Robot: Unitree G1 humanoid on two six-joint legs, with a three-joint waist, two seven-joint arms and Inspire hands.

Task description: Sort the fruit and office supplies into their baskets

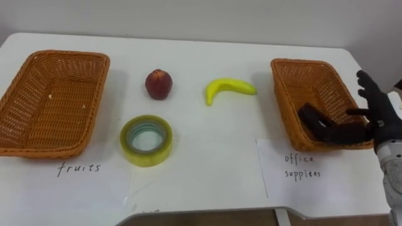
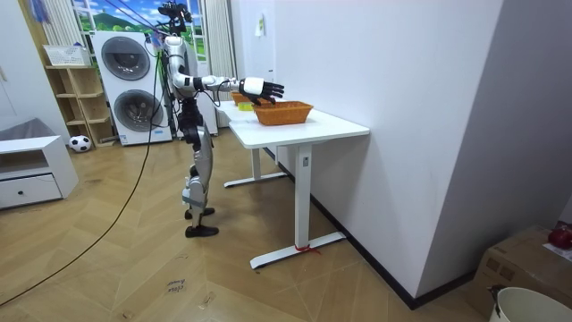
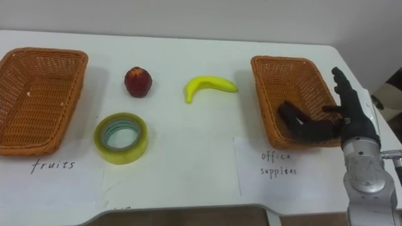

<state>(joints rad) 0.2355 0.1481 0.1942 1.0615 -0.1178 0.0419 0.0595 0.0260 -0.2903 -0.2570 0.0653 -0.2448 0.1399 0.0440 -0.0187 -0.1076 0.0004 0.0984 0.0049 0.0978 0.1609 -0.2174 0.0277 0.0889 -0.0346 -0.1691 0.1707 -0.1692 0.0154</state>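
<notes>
right hand (image 1: 375,114) above basket (image 1: 295,76), tape (image 1: 146,139) well apart

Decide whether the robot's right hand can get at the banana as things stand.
Probably yes: the open right hand hovers above the office-supplies basket, and the banana lies uncovered just left of it.

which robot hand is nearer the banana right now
Right. The right robot hand hangs open over the near end of the office supplies basket, off to the right of the banana and not touching it.
</notes>
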